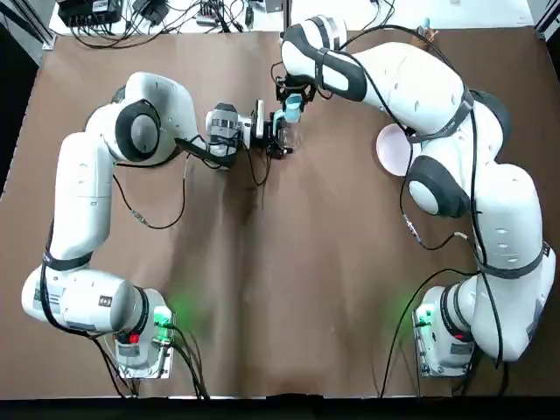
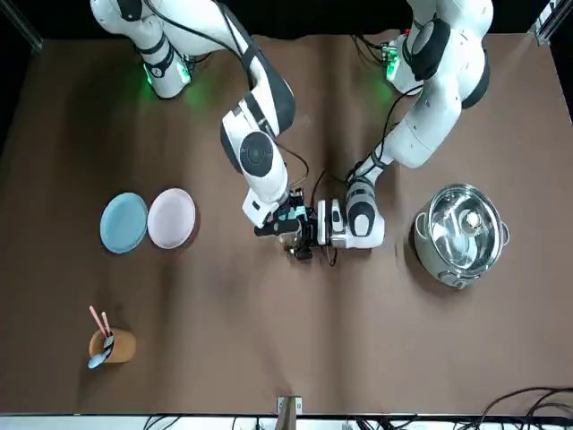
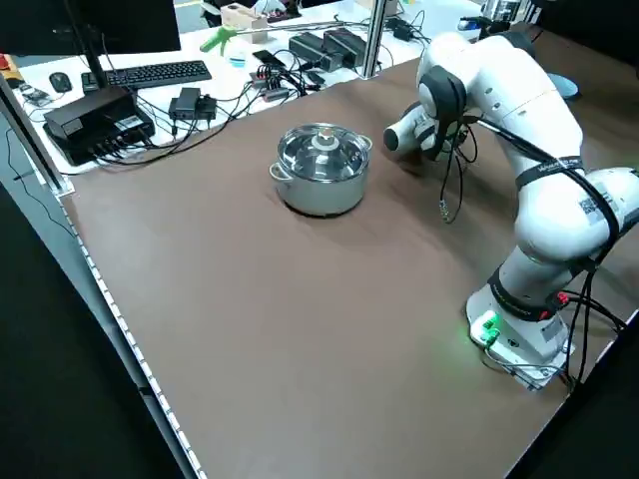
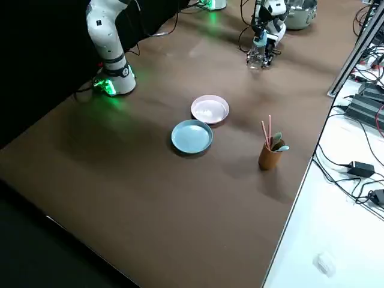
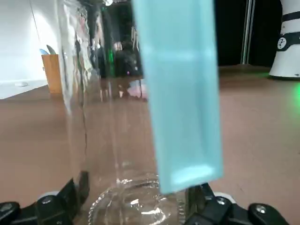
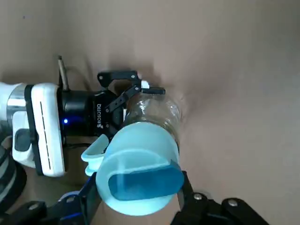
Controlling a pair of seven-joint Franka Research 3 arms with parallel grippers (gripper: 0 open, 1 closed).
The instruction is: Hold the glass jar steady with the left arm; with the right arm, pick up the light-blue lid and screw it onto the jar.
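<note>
Step in hand: lid placement. Left claw (image 1: 279, 136) is clamped on the glass jar (image 6: 155, 110), mid-worktop (image 1: 262, 306). Right claw (image 6: 136, 188) grips the light-blue lid (image 6: 138, 164) just above it, apparently unseated — next: centre, lower, rotate.

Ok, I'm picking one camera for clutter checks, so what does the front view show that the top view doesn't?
Only the front view: the lidded steel pot and the light-blue plate. Only the top view: the black electronics box beyond the table's far edge. Both: the pink plate and the brown cup of utensils, each partly hidden in the top view, the left gripper clamped on the glass jar, and the right gripper holding the light-blue lid at the jar.
</note>
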